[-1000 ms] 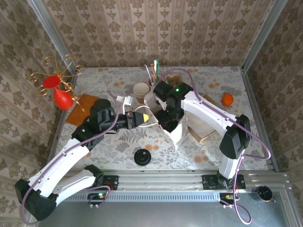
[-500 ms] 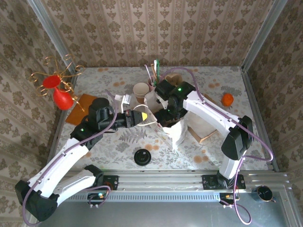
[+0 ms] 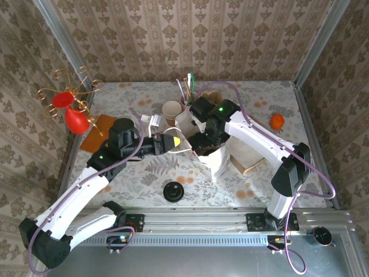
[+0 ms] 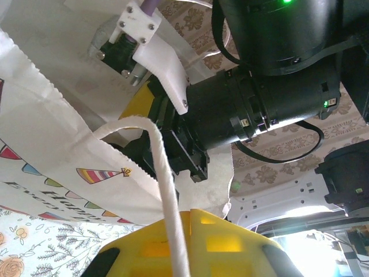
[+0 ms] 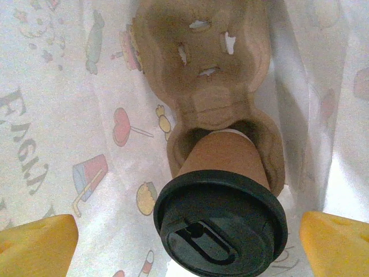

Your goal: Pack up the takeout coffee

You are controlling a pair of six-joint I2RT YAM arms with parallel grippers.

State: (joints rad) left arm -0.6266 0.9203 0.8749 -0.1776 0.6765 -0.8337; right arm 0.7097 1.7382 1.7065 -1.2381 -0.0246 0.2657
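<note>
Seated base-down in the nearer pocket of a pulp carrier (image 5: 213,75) at the bottom of the white bag (image 5: 52,115): the takeout coffee (image 5: 222,190), black lid up toward the bag's mouth, long axis running 6 to 12 o'clock in the right wrist view. Poised right over it, the right gripper (image 5: 185,239), fingers spread wide at 9 and 3 o'clock of the lid, touching neither side. Pinched shut on the bag's rope handle (image 4: 167,173), the left gripper (image 3: 173,142), at 9 o'clock of the bag from overhead.

Matt beige paper, smooth black plastic lid: takeout coffee (image 5: 221,199). Rough moulded pulp: tray (image 5: 202,57). Thin printed paper: bag (image 5: 46,86).
</note>
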